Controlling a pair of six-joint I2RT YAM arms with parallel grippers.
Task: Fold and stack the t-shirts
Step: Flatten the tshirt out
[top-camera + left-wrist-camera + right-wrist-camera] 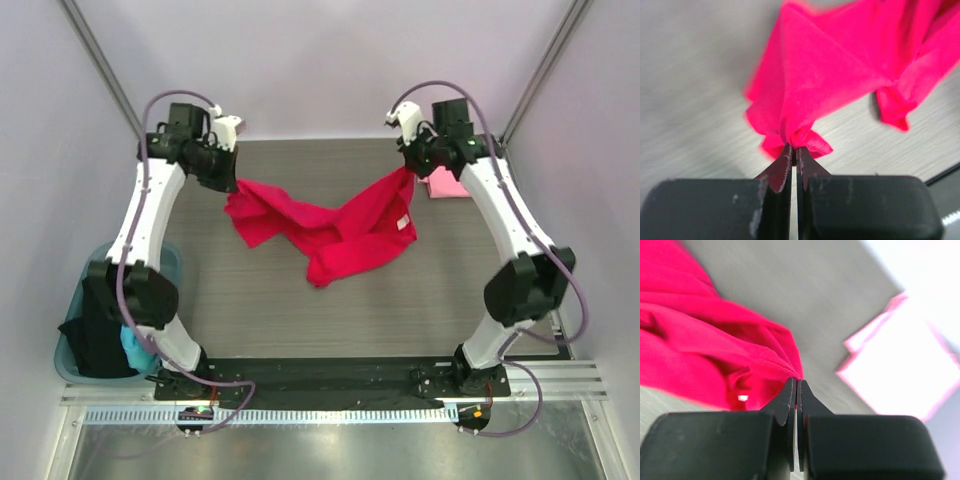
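Sagging soft crimson t-shirt [340, 235], bunched ends pinched by left tool [794, 149], right tool [796, 383]

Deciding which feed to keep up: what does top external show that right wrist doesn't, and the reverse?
Only top external: the left gripper pinching the red t-shirt at its other end, so it sags between the arms, and a blue bin with dark and blue cloth at the left. Only right wrist: the right gripper closed on the red hem, close up. Both: the red t-shirt, the pink t-shirt at far right, the grey table.
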